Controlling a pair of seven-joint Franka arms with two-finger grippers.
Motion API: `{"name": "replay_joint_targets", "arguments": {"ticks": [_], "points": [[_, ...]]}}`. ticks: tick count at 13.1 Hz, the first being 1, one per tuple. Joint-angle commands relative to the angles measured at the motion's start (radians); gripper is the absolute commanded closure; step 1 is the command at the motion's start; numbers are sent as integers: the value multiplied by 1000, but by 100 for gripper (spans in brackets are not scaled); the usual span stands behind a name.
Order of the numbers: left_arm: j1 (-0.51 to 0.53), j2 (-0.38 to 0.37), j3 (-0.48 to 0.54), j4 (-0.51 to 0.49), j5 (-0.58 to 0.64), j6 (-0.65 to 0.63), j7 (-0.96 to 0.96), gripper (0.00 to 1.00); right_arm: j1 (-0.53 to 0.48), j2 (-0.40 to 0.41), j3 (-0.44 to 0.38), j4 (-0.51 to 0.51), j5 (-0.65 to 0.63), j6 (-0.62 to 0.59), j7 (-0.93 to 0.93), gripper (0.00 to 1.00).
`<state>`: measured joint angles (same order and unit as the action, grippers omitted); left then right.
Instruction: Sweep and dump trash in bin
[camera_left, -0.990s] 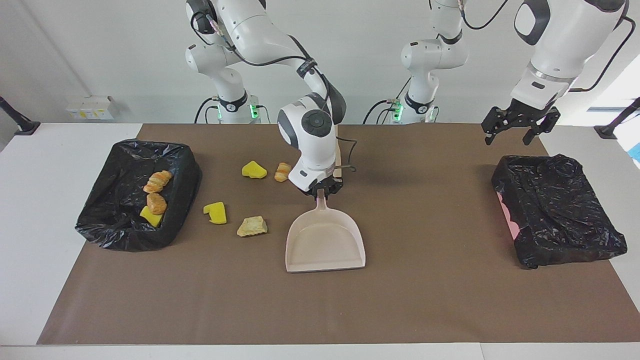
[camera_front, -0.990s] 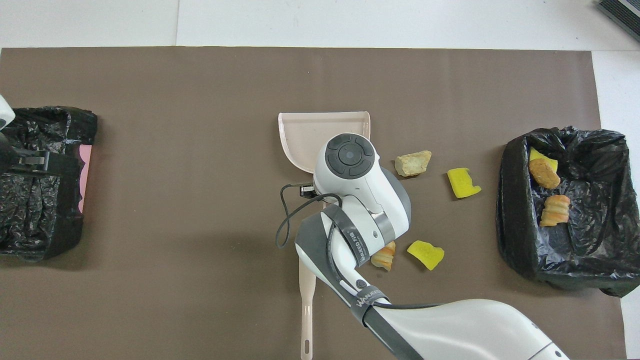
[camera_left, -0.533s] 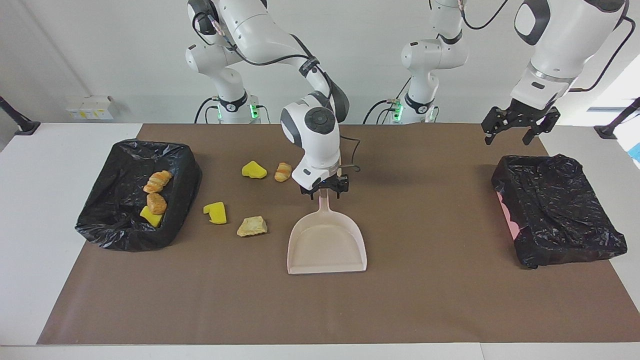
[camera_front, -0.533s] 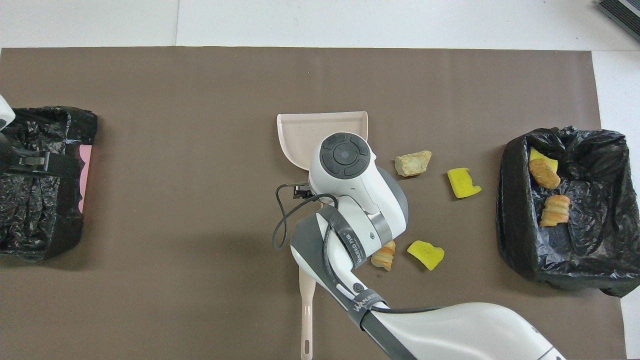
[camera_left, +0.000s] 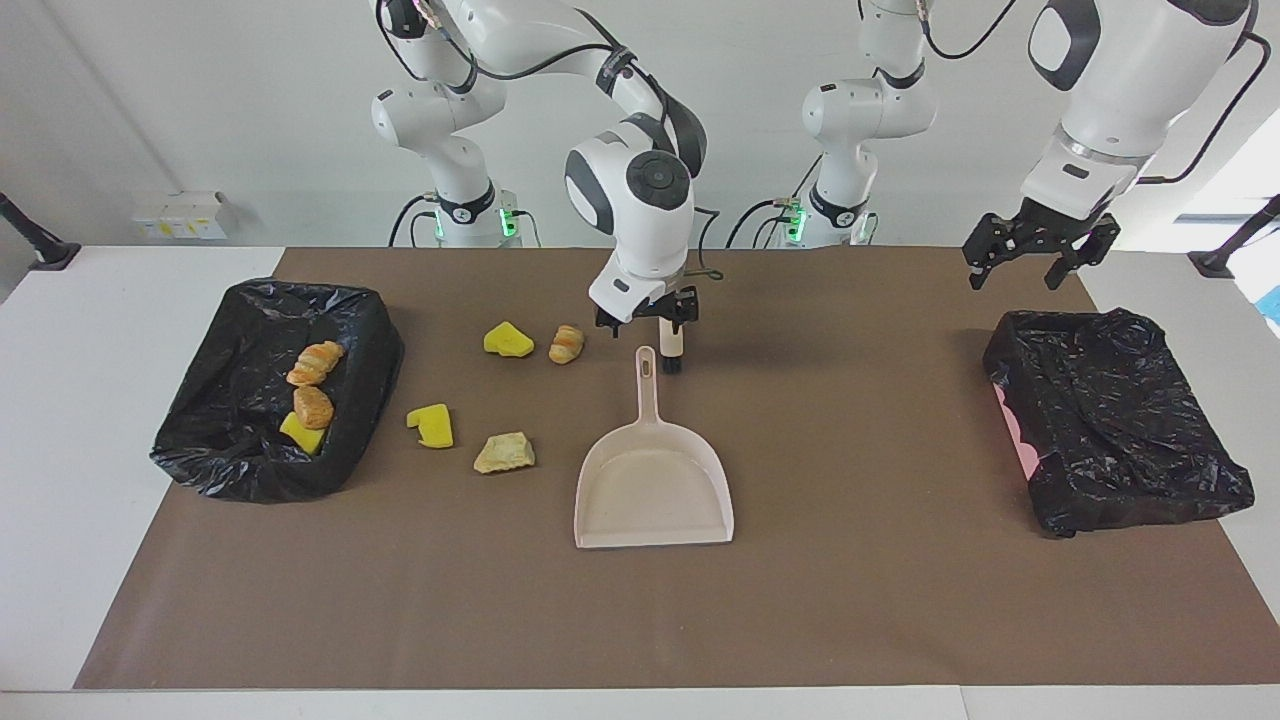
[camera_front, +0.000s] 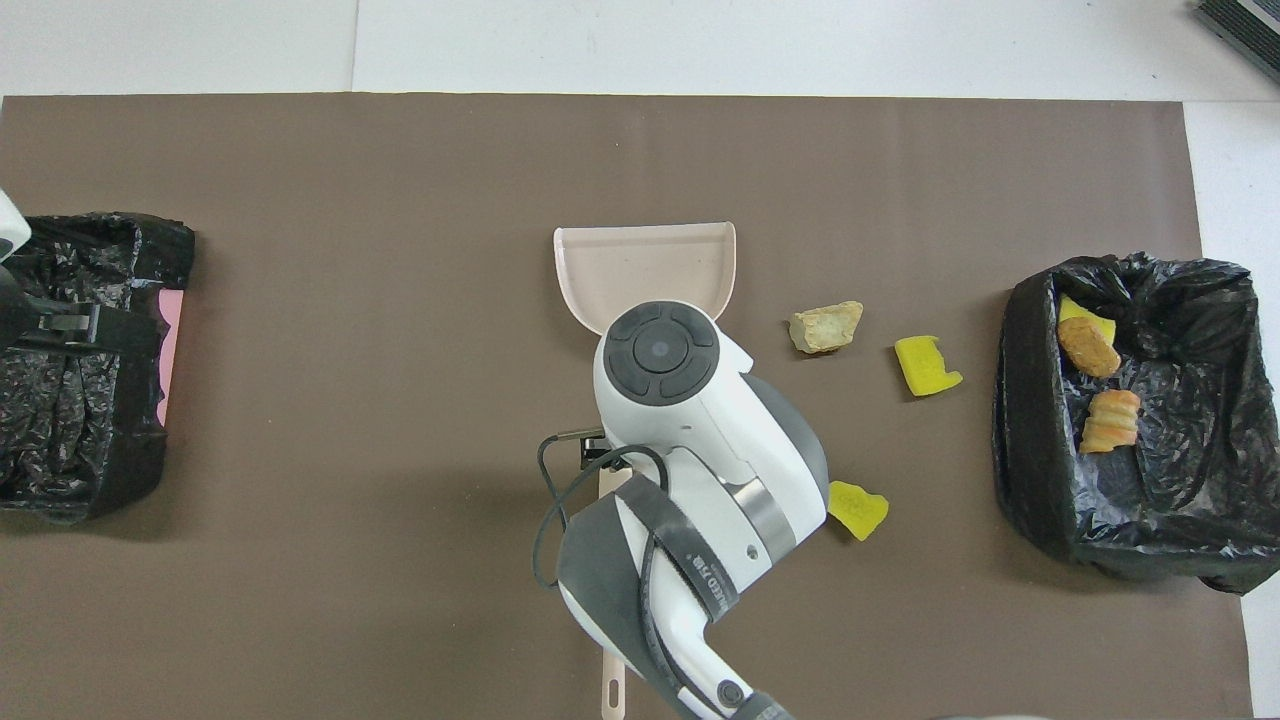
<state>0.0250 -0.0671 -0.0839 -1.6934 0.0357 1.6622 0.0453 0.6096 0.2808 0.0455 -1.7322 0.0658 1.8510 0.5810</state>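
My right gripper (camera_left: 648, 318) hangs with fingers apart and empty over the brush (camera_left: 673, 350), which lies beside the dustpan (camera_left: 652, 485) handle's tip. The brush's long axis runs toward the robots. Four trash (camera_left: 505, 452) scraps lie loose toward the right arm's bin (camera_left: 360, 345), with three already in it. The left gripper (camera_left: 1038, 248) waits open over its own end, so I judge the right arm better placed.
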Motion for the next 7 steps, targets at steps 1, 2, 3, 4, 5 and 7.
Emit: {"name": "replay_joint_targets", "arguments": {"ticks": [1, 2, 3, 4, 5, 7], "points": [[13, 3, -11, 9, 13, -16, 2, 0, 41, -92, 4, -151, 54, 28, 81, 0], [13, 3, -11, 9, 13, -15, 2, 0, 56, -118, 4, -199, 95, 42, 104, 0], [13, 3, -11, 9, 15, -10, 2, 0, 77, -147, 5, -249, 113, 84, 121, 0], [13, 3, -11, 9, 15, -10, 2, 0, 105, -173, 4, -300, 115, 127, 134, 0], [13, 3, -11, 9, 13, -10, 2, 0, 116, -193, 5, -338, 115, 151, 140, 0], [9, 3, -11, 9, 15, -4, 5, 0, 168, -189, 5, -368, 115, 175, 160, 0]]}}
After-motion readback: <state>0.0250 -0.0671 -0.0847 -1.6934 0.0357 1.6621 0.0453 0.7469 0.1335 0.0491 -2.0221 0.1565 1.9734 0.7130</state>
